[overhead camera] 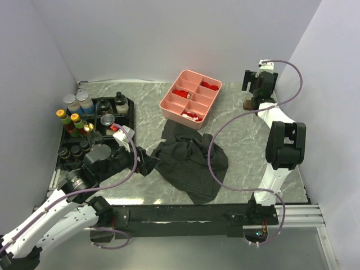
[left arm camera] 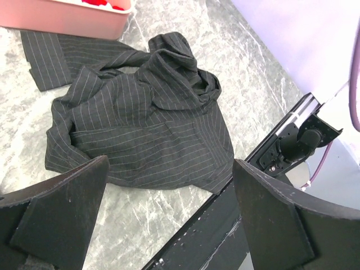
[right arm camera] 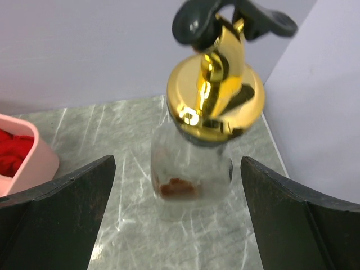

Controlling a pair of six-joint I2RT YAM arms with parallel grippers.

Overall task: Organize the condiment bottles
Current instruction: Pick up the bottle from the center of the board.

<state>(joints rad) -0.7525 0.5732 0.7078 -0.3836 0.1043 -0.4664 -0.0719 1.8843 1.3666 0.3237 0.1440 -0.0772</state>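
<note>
1. At the left edge of the table (overhead camera: 242, 152), we see most of the bottles (overhead camera: 84, 101) standing upright in a black tray (overhead camera: 131, 112). Two have grey caps at the back, black-capped ones stand beside them, red-and-yellow-topped ones come next, and small dark ones sit at the near end.
2. In the far right corner of the table, one gold-capped bottle (right arm camera: 194, 169) stands alone and upright, well apart from the black tray. Its glass is clear, a black spout rises from the cap, and a little reddish-brown residue lies at the bottom.
3. Our right gripper (right arm camera: 178, 160) hovers at this bottle with its fingers spread wide. The bottle shows between them, and we see neither finger touching it.
4. Our left gripper (left arm camera: 170, 163) is spread wide too and holds nothing. It hangs just beside the black tray, facing a dark striped cloth (overhead camera: 188, 160) that lies crumpled in the middle of the table.
5. Behind the cloth sits a pink tray (overhead camera: 169, 106) with red pieces (overhead camera: 181, 93) in some of its compartments.
</note>
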